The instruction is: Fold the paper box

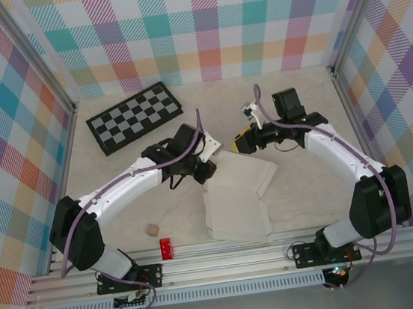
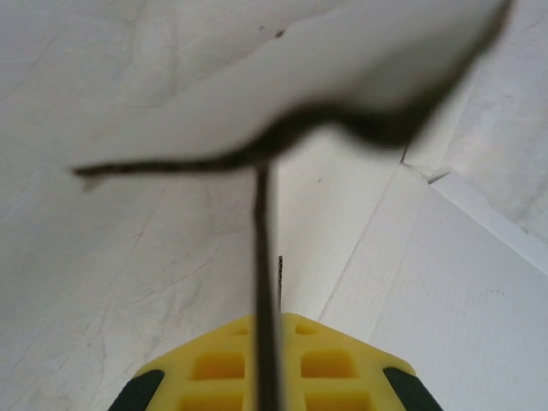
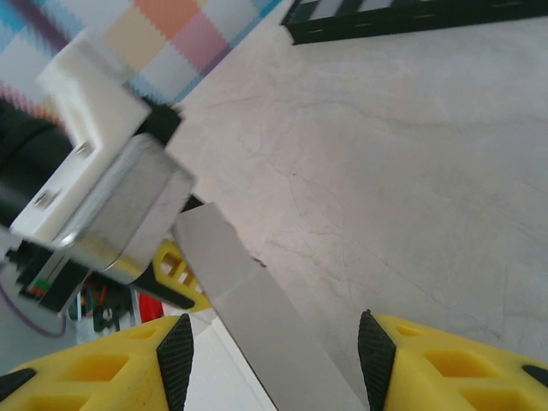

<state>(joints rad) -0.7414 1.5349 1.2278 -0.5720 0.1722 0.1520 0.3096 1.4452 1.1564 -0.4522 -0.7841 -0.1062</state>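
Box (image 1: pixel 236 207) lies mostly flat mid-table between the arms, folding barely begun. Left gripper (image 2: pixel 267 364) is clamped on a flap. Right gripper (image 3: pixel 276 351) has jaws apart around another strip. Walls not yet up.

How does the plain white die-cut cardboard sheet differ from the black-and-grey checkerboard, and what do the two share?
The white cardboard sheet is plain, while the black-and-grey checkerboard is patterned in squares. The sheet has an irregular outline with flaps; the checkerboard is a simple rectangle. The left gripper pinches an edge of the sheet, but nothing touches the checkerboard. Both are thin, flat-cut panels.
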